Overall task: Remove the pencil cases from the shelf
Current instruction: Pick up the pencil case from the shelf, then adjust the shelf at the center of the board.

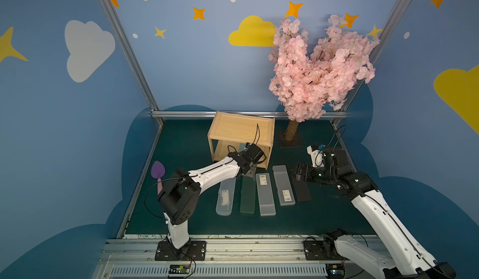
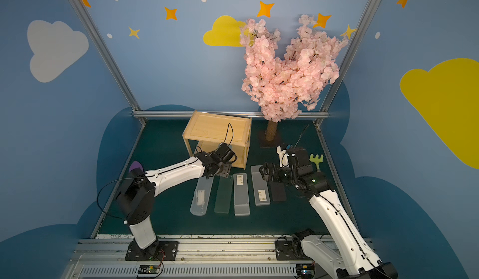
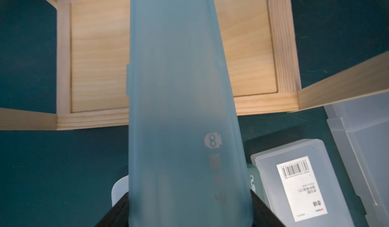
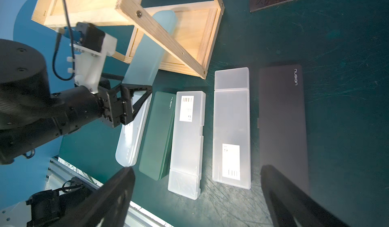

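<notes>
Where the shelf (image 1: 241,132) stands near the far edge of the surface (image 1: 181,213) in both top views, the left pincer (image 1: 249,172) sits at the front of its lower tier, its load mostly hidden by the wrist. Between shelf and near edge, 5 cases lie flat in a row: clear case (image 1: 225,198), dark green case (image 1: 248,196), frosted white case (image 1: 265,194), second frosted white case (image 1: 283,185), black case (image 1: 302,189). The right pincer (image 1: 295,174) hovers near the black case's far end.

In the left wrist view the left pincer is clamped across the narrow width of the light blue case (image 3: 181,89), at 1 end; the other end runs out over the shelf's bottom board. I judge this case light, stiff and thin-walled, with a smooth frosted skin that may slip. Gripped at 1 end, its length will lever against the jaws, and the free end could snag on a shelf post.

In the right wrist view the light blue case (image 4: 147,53) lies slanted, its far part inside the lower tier, its near end in the left pincer above the clear case. The right pincer's jaws stand wide apart with nothing between them.
</notes>
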`<action>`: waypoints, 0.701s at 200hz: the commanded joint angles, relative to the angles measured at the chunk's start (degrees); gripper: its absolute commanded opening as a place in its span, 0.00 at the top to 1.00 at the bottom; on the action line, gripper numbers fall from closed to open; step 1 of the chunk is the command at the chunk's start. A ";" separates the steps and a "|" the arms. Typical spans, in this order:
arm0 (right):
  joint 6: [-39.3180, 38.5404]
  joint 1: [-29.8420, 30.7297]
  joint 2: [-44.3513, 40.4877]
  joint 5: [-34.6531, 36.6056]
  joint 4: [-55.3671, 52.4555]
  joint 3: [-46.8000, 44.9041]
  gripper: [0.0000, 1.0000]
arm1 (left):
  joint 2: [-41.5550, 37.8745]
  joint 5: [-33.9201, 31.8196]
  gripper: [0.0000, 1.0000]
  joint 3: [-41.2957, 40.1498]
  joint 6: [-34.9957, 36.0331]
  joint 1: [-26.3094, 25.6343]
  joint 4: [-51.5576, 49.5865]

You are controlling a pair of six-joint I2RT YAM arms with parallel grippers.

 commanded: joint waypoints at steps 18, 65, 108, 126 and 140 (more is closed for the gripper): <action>0.26 1.09 -0.36 0.34 -0.34 0.72 0.02 | -0.40 1.94 0.31 -2.31 0.69 0.61 3.22; 1.21 3.70 6.17 0.04 2.94 6.37 0.02 | -0.29 4.85 0.31 -4.16 4.18 2.06 3.51; 0.95 5.24 15.89 0.22 2.99 16.25 0.05 | -3.92 7.30 0.31 -8.41 5.04 2.37 6.09; 1.12 5.78 20.74 -0.43 3.07 20.09 0.11 | -5.28 7.69 0.31 -9.99 5.85 2.46 7.56; 1.39 6.14 24.67 -1.12 2.96 23.13 0.21 | -5.78 8.15 0.31 -10.67 6.45 2.84 8.33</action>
